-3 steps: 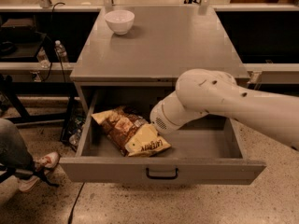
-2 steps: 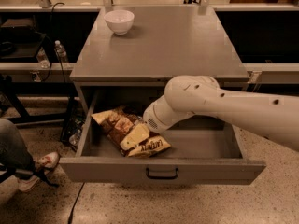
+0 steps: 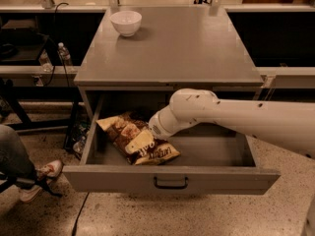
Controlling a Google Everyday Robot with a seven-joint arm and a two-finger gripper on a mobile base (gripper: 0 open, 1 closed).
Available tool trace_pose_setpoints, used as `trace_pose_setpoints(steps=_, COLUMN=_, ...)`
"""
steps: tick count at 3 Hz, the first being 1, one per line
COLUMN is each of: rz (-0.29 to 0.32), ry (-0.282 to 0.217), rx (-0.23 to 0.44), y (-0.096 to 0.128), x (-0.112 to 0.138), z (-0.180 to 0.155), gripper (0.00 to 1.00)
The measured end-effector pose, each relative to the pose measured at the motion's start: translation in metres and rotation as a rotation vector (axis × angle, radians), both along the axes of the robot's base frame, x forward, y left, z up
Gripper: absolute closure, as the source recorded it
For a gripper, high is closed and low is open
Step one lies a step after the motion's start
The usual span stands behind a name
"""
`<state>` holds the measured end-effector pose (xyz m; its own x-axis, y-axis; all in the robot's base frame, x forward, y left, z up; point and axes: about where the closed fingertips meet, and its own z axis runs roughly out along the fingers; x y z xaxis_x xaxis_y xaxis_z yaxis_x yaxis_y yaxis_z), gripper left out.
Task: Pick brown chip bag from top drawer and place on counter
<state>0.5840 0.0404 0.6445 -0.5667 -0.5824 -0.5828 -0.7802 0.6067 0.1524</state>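
Bag (image 3: 138,141) lies in the left half of the open drawer (image 3: 221,178), flat on the drawer floor and skewed, one pale end up toward the back left corner and the other near the front panel. It is crumpled and looks as if it would buckle under a squeeze, so you should expect to take it by a fold or an end, not across its full width.

The gripper (image 3: 154,130) is down inside the drawer over the middle of the bag, right against it or just above it. Its business end points down and to the left at the bag; you cannot tell whether it is wide or narrow, but it does not have the bag in hold yet. The arm (image 3: 236,116) comes in from the right, low across the drawer and in front of the lip of the counter (image 3: 172,48). That angle isn't forced by any overhang: a straight drop from above is clear there. Your lift can probably go straight up.

The drawer is pulled well out, with its black handle (image 3: 170,182) facing you. On the counter, a bowl (image 3: 126,22) sits at the back left corner, well apart from the middle and front, where the bag could go.

Around the cabinet are dark shelving on both sides, a bottle (image 3: 63,53) on the left, a speckled floor (image 3: 147,215), and a seated person's leg and shoe (image 3: 47,171) at lower left, near the drawer's left corner.
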Motion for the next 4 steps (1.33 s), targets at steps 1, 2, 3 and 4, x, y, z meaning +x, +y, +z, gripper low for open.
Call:
trace_pose_setpoints(steps=1, rz=-0.007, ry=0.016, rx=0.023, y=0.006, x=0.003, z=-0.01, gripper=0.18)
trace_pose_setpoints(steps=2, rz=0.002, ry=0.022, rx=0.041, y=0.01, x=-0.002, z=-0.009, gripper=0.43)
trace_pose_setpoints(steps=3, rz=0.018, ry=0.027, rx=0.056, y=0.012, x=-0.007, z=-0.005, gripper=0.64)
trace_pose_setpoints(steps=4, rz=0.044, ry=0.015, rx=0.109, y=0.009, x=-0.013, z=0.011, gripper=0.88)
